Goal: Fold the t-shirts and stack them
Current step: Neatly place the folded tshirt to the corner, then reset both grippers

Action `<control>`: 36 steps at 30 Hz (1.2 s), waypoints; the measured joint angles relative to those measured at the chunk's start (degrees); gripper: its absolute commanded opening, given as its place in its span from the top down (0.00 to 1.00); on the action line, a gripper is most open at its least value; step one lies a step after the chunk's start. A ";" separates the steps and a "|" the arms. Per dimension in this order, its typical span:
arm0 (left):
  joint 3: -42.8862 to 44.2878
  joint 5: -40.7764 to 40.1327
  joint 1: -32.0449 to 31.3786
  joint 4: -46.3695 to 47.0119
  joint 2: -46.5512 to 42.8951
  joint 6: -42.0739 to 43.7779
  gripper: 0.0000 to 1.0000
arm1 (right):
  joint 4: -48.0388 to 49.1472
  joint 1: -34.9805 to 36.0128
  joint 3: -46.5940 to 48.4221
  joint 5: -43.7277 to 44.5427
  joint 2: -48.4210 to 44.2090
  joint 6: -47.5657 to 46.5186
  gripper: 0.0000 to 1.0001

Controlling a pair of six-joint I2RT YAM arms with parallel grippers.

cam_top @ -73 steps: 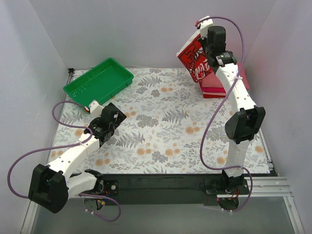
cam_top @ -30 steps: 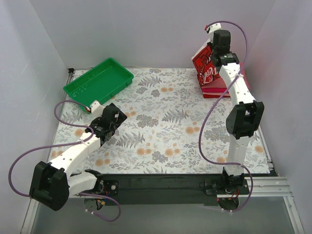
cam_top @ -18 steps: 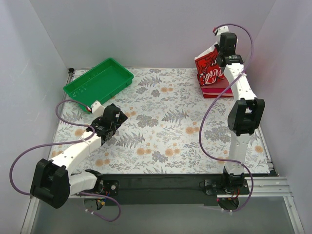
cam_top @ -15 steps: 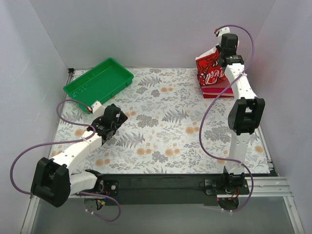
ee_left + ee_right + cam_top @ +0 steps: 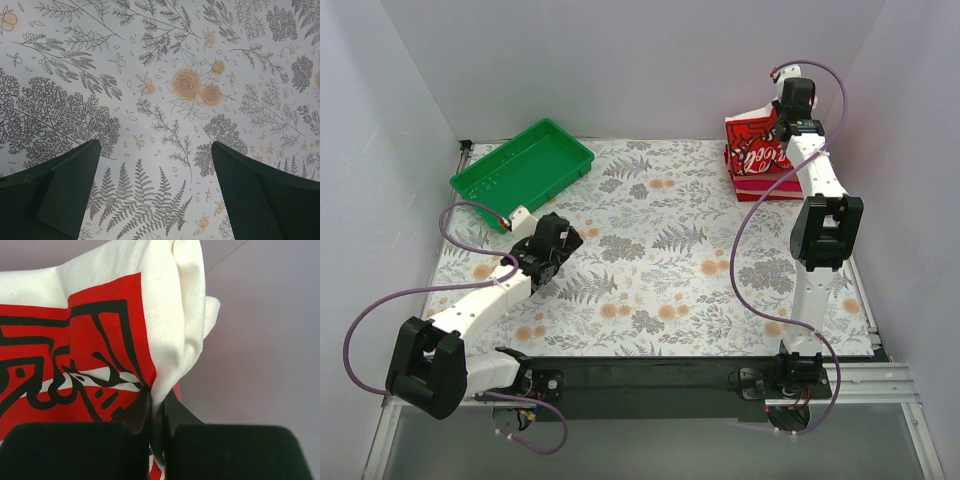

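Observation:
The white t-shirt with the red Coca-Cola print (image 5: 757,148) hangs folded at the back right, over a stack of folded pink and red t-shirts (image 5: 772,186). My right gripper (image 5: 786,116) is shut on the white shirt's edge and holds it just above the stack. In the right wrist view the shirt (image 5: 100,335) fills the left side, its edge pinched by the gripper (image 5: 158,405). My left gripper (image 5: 563,243) is open and empty, low over the floral cloth; in its wrist view (image 5: 155,165) nothing lies between the fingers.
A green plastic tray (image 5: 522,168) stands at the back left. The floral tablecloth (image 5: 660,250) covers the table. Grey walls close in the back and both sides; the right wall is close to the stack.
My right gripper has carried the Coca-Cola shirt rightward and down over the pink and red stack. The left arm has edged slightly forward.

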 measured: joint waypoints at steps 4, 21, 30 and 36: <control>0.37 -0.07 0.00 0.04 0.02 0.00 0.07 | 0.24 -0.76 -0.35 0.07 1.03 0.42 0.99; 0.59 -0.24 0.00 -0.02 1.90 0.22 0.07 | 1.01 -4.15 -0.76 -1.66 4.59 3.06 0.04; 1.57 -0.37 0.00 -0.31 1.90 0.15 0.05 | 2.34 -4.31 -1.42 -2.14 4.50 4.90 0.02; 1.99 0.04 0.00 -1.51 0.35 0.11 0.04 | 1.79 -3.89 -9.81 -5.60 -3.10 7.43 0.02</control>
